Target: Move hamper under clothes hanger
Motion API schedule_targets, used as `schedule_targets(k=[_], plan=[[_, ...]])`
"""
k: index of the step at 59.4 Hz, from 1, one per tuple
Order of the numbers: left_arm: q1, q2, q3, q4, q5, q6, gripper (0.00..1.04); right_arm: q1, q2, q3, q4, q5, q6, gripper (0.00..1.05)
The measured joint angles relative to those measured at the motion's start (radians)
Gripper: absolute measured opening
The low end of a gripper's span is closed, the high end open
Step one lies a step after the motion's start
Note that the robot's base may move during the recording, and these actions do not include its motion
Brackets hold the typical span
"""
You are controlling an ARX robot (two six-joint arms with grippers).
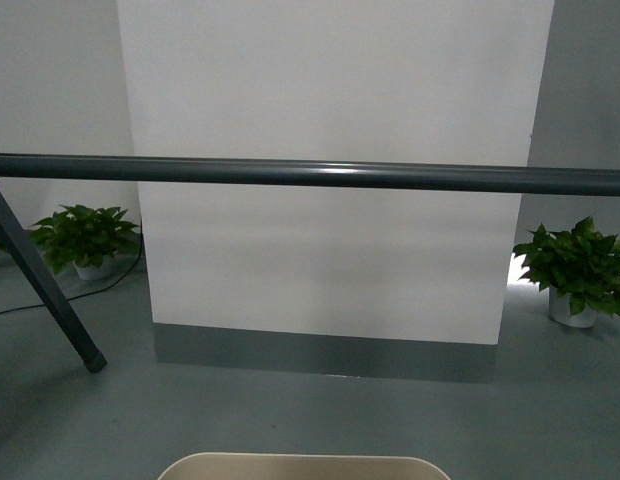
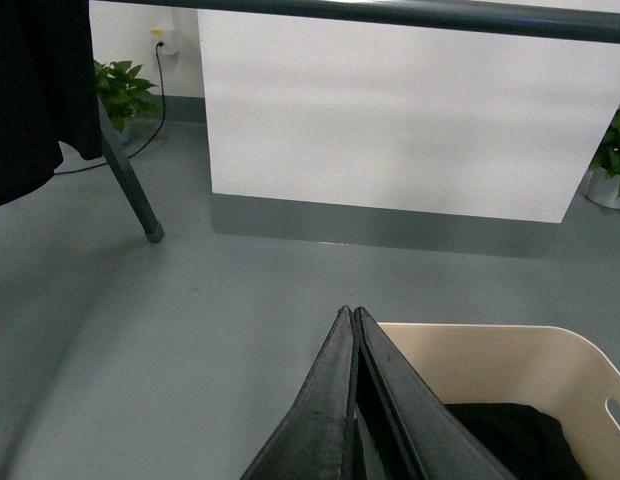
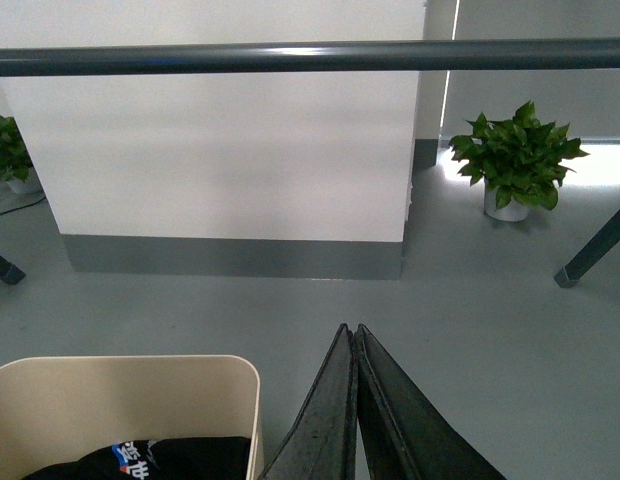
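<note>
The beige hamper (image 1: 302,466) shows only its far rim at the bottom edge of the front view, short of the bar. The clothes hanger's dark grey bar (image 1: 310,174) runs across the whole view, with one splayed leg (image 1: 45,290) at the left. In the left wrist view the hamper (image 2: 510,370) holds dark clothes (image 2: 510,440); my left gripper (image 2: 351,312) is shut and empty at the hamper's corner. In the right wrist view my right gripper (image 3: 349,329) is shut and empty just beside the hamper (image 3: 130,395). Both arms are out of the front view.
A white panel with a grey base (image 1: 330,250) stands behind the bar. Potted plants sit on the floor at left (image 1: 85,240) and right (image 1: 578,270). A black garment (image 2: 35,90) hangs from the bar's left end. Grey floor (image 1: 320,420) lies between hamper and panel.
</note>
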Motion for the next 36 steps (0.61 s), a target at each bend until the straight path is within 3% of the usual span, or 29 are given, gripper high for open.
schedule_targets(k=[36], plan=[[0.000,-0.193,-0.027,-0.143,0.000,0.000,0.03,0.000,-0.162,-0.052,-0.099,0.000,0.000,0.02]])
